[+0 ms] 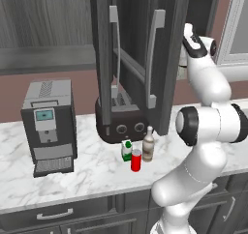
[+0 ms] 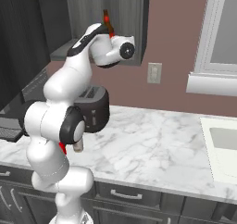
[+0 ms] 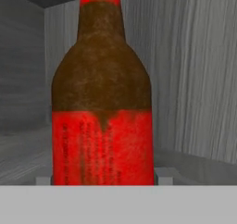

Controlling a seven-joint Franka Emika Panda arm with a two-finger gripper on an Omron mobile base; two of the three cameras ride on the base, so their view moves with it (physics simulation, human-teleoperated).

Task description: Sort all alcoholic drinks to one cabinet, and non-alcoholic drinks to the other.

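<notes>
The beer bottle (image 3: 102,102) stands upright right in front of the hand camera, dark brown glass above a red label, with grey wood-grain cabinet walls behind and beside it. A small light-grey block shows low at each side of the bottle's base, touching the label; these look like the fingers (image 3: 164,176) clamped on the bottle, one on each side. In the right base view the bottle's brown neck and red band (image 2: 108,23) stick up just above the raised wrist, at the open front of the wall cabinet (image 2: 115,5).

In the left base view the arm reaches up behind the cabinet's open doors (image 1: 157,59), which hang with their long silver handles facing the camera.

On the marble desk (image 1: 87,170), just in front of the dark toaster (image 1: 121,122), three drinks stand close together: the green-and-white carton (image 1: 127,151) on the left, the tan bottle (image 1: 148,145) with a white cap on the right, and the red can (image 1: 136,160) just in front, between them. A coffee machine (image 1: 48,124) sits well apart to the left.
</notes>
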